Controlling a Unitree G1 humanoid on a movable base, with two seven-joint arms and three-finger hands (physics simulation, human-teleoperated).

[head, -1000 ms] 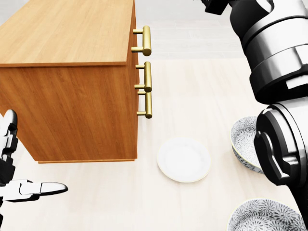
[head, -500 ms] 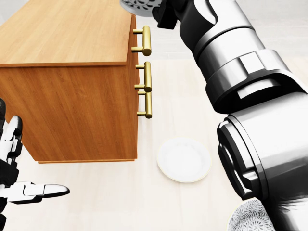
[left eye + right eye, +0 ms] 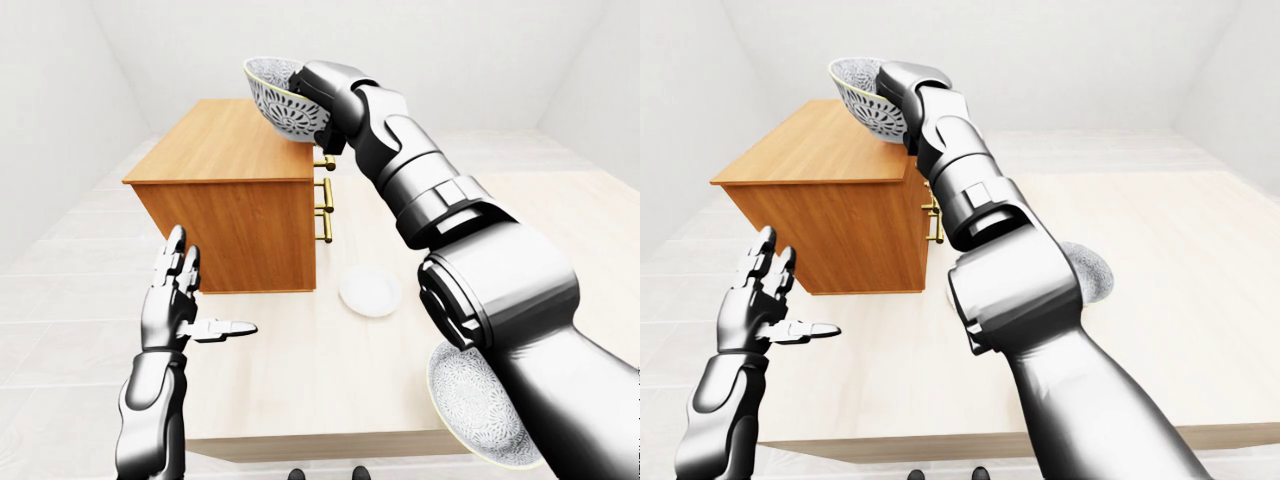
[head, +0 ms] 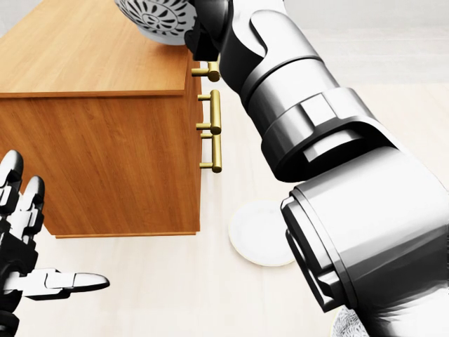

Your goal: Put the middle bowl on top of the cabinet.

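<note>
Bowl (image 3: 283,97) now swung over cabinet (image 3: 225,145), upper left; right fingers seemingly clamped on it, left fingers (image 3: 178,262) apart.

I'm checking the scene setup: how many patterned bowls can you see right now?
3: one bowl held in the right hand above the cabinet, and two bowls on the table beside the right arm.

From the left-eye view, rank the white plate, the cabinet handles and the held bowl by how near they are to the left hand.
1. White plate, on the table to the right of the left hand.
2. Cabinet handles, up and right.
3. Held bowl, in the right hand, high above the cabinet.
</note>
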